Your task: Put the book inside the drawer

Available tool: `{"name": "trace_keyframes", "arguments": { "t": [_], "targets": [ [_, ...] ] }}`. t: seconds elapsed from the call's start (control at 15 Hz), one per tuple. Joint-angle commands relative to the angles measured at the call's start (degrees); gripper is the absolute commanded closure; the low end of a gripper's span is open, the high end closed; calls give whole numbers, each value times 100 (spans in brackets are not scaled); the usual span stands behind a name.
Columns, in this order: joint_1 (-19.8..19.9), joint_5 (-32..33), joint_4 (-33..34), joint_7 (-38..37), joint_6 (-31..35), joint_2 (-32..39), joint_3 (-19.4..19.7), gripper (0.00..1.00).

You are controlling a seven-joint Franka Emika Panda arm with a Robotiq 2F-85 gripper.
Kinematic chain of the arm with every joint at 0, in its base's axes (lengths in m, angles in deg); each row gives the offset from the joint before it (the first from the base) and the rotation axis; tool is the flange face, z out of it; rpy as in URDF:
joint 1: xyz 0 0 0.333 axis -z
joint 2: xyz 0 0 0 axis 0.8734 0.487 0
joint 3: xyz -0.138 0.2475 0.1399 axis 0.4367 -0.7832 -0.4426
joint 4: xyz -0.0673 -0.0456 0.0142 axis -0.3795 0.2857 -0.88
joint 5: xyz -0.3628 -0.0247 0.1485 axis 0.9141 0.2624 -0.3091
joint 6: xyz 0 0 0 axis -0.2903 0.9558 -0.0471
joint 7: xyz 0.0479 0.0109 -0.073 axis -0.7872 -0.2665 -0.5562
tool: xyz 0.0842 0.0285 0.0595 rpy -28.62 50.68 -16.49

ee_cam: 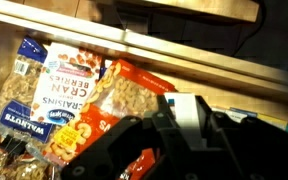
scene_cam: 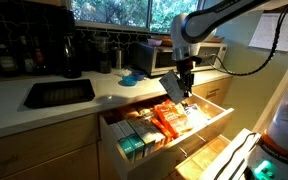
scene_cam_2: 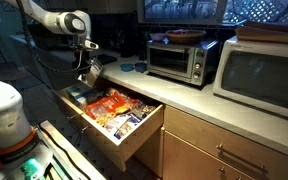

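Observation:
My gripper (scene_cam: 183,76) hangs over the open drawer (scene_cam: 110,131), shut on the book (scene_cam: 173,88). The book is small and thin, tilted, with its lower end just above the packets. In an exterior view the gripper (scene_cam_2: 89,62) holds the book (scene_cam_2: 91,73) over the back left part of the drawer (scene_cam_2: 140,141). In the wrist view the book (ee_cam: 190,106) shows edge-on as a white strip pinched between the black fingers of the gripper (ee_cam: 187,122). Below it lie orange and cranberry packets (ee_cam: 74,95) and the drawer's wooden rim (ee_cam: 184,55).
A toaster oven (scene_cam_2: 179,58) and a microwave (scene_cam_2: 264,72) stand on the counter behind the drawer. A black tray (scene_cam: 59,93) lies further along, with blue bowls (scene_cam: 132,76) beside it.

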Motion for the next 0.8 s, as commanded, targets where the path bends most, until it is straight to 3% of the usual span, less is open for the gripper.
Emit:
{"name": "trace_keyframes", "arguments": {
  "t": [0.0,0.07,0.4,0.47,0.73],
  "targets": [
    [51,-390,296,-27,-316,504,-13,92],
    [49,-163,111,-4,-164,268,-47,69],
    [56,-248,229,-7,-164,557,-39,69],
    [56,-251,240,-7,-164,557,-39,92],
    [-24,-516,337,180,-193,1056,-117,92]
  ]
}}
